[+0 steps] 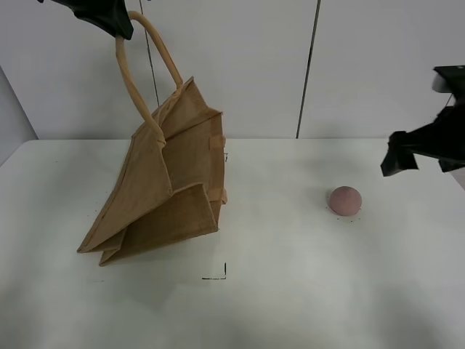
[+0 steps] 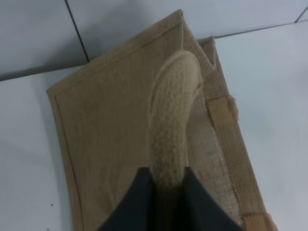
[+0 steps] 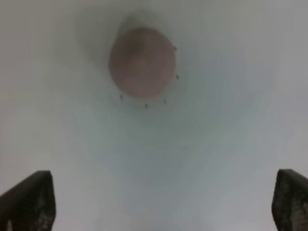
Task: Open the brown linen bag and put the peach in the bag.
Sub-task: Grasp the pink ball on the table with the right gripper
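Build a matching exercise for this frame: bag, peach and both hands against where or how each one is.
Things:
1. bag
2. peach
3. left hand
4. right hand

States:
A. open, above the table, apart from the fruit
B. shut on a handle
C. tilted, held up by one loop
D. lying on the white surface, untouched

Pairs: 1-C, 2-D, 3-B, 4-A

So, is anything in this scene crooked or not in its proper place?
Yes, the brown linen bag is askew: the left gripper holds it up by one handle, so it leans tilted on the table, not upright. The peach lies apart from it, whole; nothing is spilled.
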Robot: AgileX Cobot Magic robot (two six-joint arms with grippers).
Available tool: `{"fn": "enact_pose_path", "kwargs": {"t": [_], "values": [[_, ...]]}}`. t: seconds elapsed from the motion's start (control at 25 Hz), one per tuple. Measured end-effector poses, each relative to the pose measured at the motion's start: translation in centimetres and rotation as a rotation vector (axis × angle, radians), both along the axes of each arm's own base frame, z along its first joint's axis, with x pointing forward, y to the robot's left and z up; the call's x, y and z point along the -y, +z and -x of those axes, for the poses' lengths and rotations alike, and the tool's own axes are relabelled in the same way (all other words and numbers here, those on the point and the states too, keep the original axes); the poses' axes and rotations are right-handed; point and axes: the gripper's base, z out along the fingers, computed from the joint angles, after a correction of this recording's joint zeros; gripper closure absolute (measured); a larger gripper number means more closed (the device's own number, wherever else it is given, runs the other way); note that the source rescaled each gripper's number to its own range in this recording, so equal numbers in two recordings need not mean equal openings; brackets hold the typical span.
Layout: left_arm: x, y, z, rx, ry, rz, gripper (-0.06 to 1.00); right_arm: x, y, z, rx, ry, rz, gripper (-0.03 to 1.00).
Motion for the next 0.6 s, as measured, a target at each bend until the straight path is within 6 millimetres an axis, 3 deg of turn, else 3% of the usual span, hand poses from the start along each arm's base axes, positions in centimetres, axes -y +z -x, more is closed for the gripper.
{"fn": "enact_pose_path", "kwargs": {"t": [0.16,0.28,0.6], "values": [[0.1,0.0,0.1,-0.004,-0.007,0.014,0.94,-1.7,-3.8,-5.6,-0.093,0.042,-0.003,-0.03],[0.2,0.0,0.1,-0.007,-0.01,0.022,0.94,-2.5,-7.2,-8.5,-0.16,0.04,-0.009,-0.03],[0.2,0.0,0.1,-0.008,-0.012,0.025,0.94,-2.6,-13.5,-10.8,-0.258,0.005,-0.007,-0.03]]}}
